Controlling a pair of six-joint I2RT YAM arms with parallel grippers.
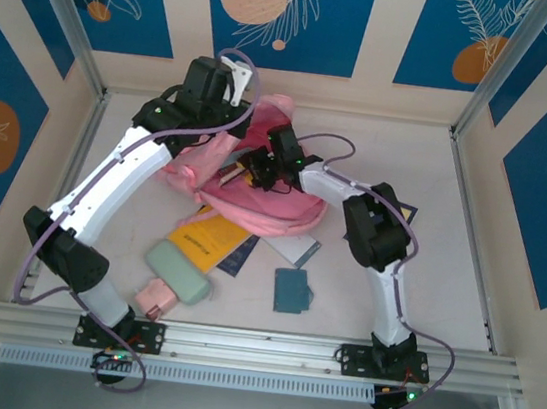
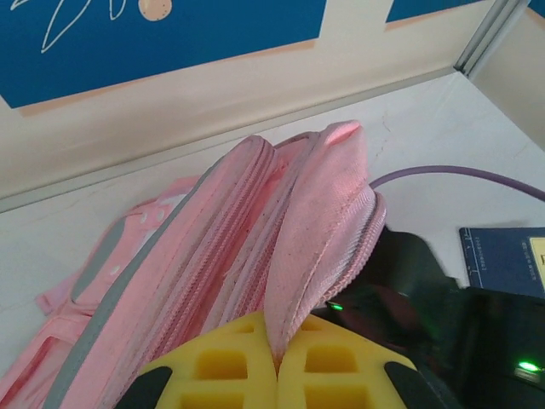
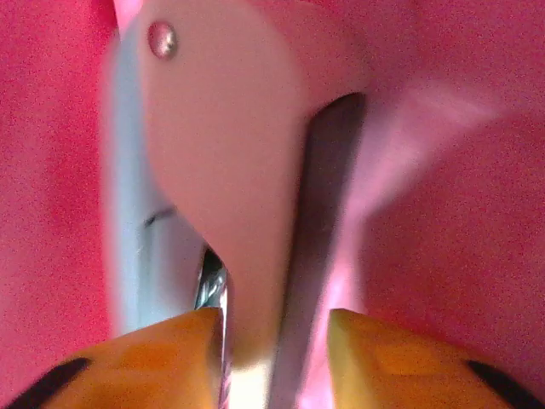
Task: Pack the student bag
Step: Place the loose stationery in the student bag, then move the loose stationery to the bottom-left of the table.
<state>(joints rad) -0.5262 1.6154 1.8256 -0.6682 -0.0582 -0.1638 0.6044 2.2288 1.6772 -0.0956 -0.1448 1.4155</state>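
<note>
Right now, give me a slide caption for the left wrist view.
Left end effector pinches a raised flap of the large soft pink fabric backpack over the white table.

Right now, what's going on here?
The left gripper pinches a flap of the bag, holding it up. The right gripper is inside the pink bag, jaws apart around a pale flat item, apparently not clamping it. A yellow book and a green case lie on the table.

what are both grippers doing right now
left gripper: shut on the student bag, pinching its pink fabric edge
right gripper: open, jaws apart with a pale flat object between them
</note>
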